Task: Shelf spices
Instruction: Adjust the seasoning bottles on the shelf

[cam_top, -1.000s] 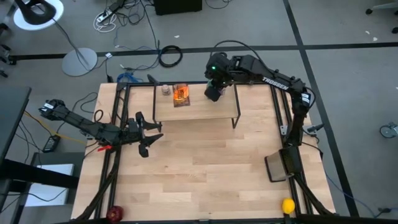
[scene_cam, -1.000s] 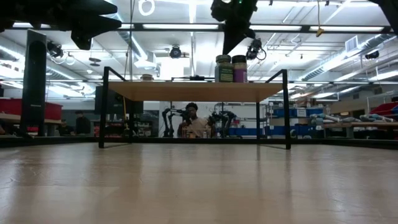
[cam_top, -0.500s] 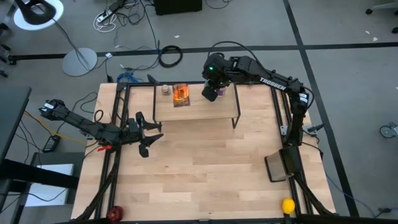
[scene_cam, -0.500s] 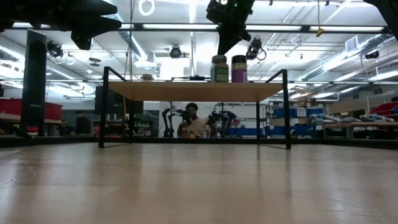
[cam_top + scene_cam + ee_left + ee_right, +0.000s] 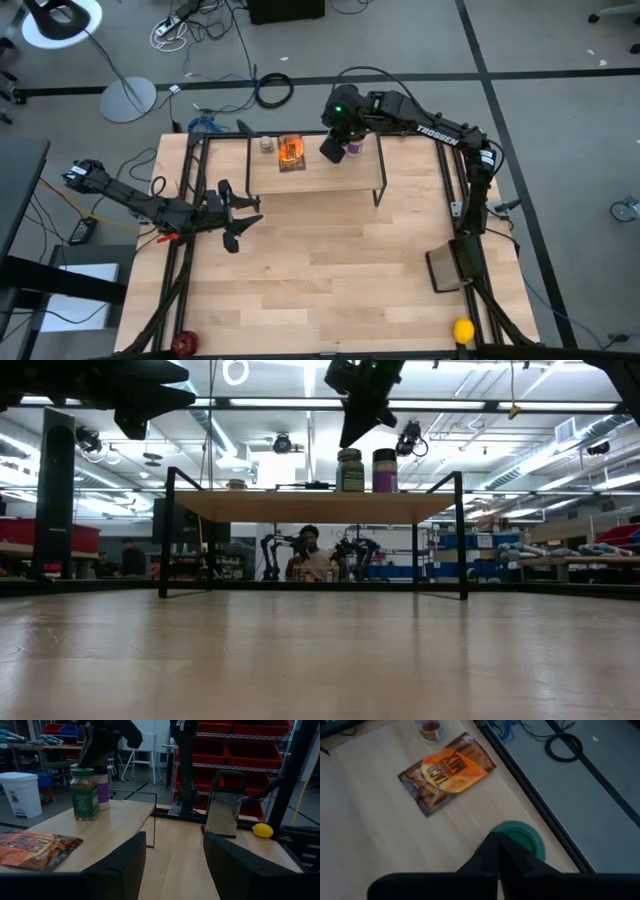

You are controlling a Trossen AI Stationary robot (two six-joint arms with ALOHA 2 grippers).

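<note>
The shelf [image 5: 318, 176] [image 5: 310, 505] stands at the table's far side. On its board lie the flat orange-brown packet [image 5: 291, 153] [image 5: 447, 770] and the tiny pale-capped jar [image 5: 266, 144]. The green-lidded jar [image 5: 350, 470] [image 5: 84, 793] [image 5: 522, 836] and the purple-labelled jar [image 5: 385, 470] [image 5: 103, 790] stand upright there with a small gap between them. My right gripper [image 5: 333, 148] [image 5: 498, 851] is shut, pointing down close over the green lid. My left gripper [image 5: 240, 218] [image 5: 172, 865] waits open over the table's left part. My right gripper's shut fingertips [image 5: 345, 442] hang just over the left rim of the green lid [image 5: 532, 832], coming from above at a slant. I cannot tell whether they touch the lid. The jar stands upright on the shelf board.
A metal grater [image 5: 448, 268] [image 5: 224, 810] lies near the table's right edge and a yellow ball [image 5: 463, 330] [image 5: 262, 830] by the near right corner. A red object [image 5: 186, 343] sits at the near left corner. A person [image 5: 310, 560] sits beyond the table.
My right gripper has moved toward the table's left over the shelf, staying shut. The green-lidded jar has slid left along the board, upright, away from the purple-labelled jar, which has stayed put; a gap now shows between them.
</note>
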